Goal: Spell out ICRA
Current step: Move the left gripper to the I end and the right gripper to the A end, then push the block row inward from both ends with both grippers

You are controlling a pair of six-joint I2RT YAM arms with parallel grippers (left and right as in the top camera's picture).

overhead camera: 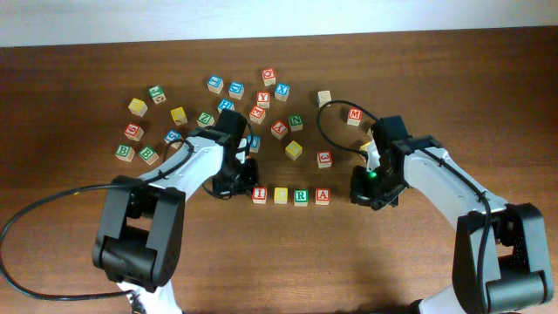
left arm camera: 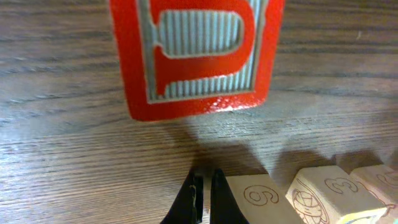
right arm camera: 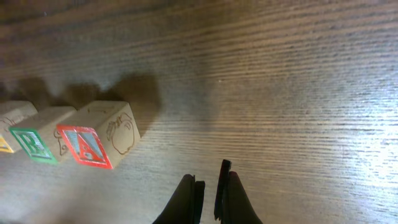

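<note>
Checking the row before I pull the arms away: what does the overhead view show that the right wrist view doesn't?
Only overhead: the whole row, I, C, R, A, plus the loose cubes scattered beyond it. Only right wrist: a line drawing on the A cube's side. Both: R and A side by side on the wooden table.

On the table (overhead camera: 436,70), I cube (overhead camera: 259,195), C cube (overhead camera: 281,195), R cube (overhead camera: 301,195) and A cube (overhead camera: 323,195) sit in a row, between left gripper (overhead camera: 237,187) and right gripper (overhead camera: 363,190); scattered cubes (overhead camera: 261,98) lie behind.
</note>
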